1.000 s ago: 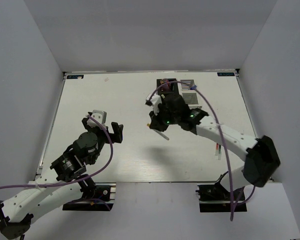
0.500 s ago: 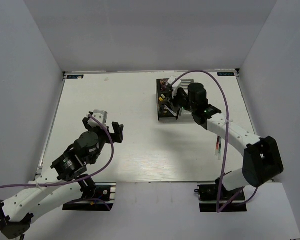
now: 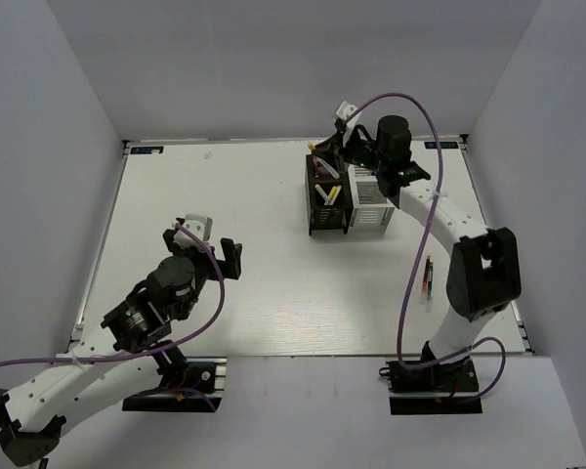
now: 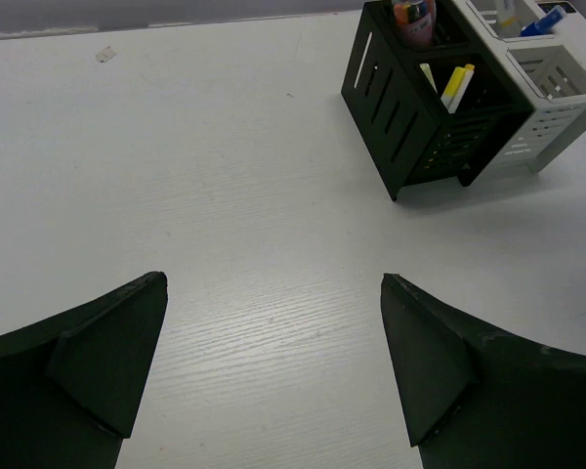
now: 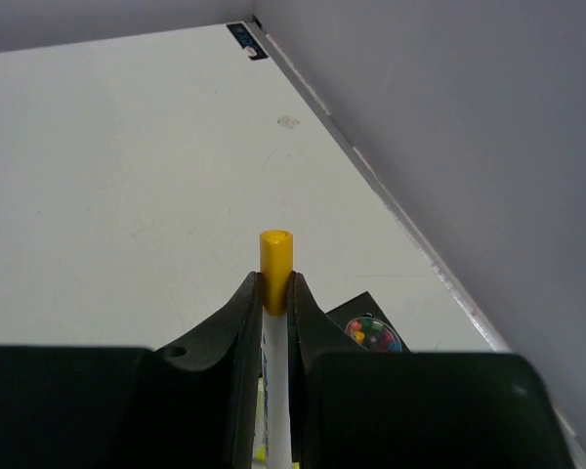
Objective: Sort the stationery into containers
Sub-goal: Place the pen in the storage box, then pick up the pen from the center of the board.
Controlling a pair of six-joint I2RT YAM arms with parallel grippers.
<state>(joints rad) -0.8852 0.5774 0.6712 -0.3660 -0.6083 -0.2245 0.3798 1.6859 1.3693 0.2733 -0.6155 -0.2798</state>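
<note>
At the far edge of the table (image 3: 225, 186), right of centre, the right gripper (image 3: 330, 149) hangs over the black organizer (image 3: 327, 200). In its wrist view the right gripper (image 5: 275, 293) has its jaws pressed narrow on a thin white pen with a yellow end (image 5: 275, 256). The yellow tip stands up just above the fingers (image 5: 244, 303). The lower end of the pen is hidden by the gripper body, so I cannot tell whether it has entered a compartment.

The black organizer sits touching the white organizer (image 3: 371, 200), black on the left. Two more yellow-ended pens (image 4: 456, 86) lean in a front compartment of the black one. A chunky pink-red tube (image 4: 413, 12) stands in its far compartment (the same tube shows under the right wrist, top full of coloured specks). A blue-capped bottle (image 4: 547, 18) lies in the white organizer.

Loose on the table by the right arm, well apart from both organizers, lie thin dark red/green pens (image 3: 428, 278).

The left gripper (image 3: 201, 248) hovers above bare table on the near left, jaws wide and holding nothing. Its wrist camera looks between the spread fingers (image 4: 98, 362) toward the black organizer (image 4: 400, 117).
</note>
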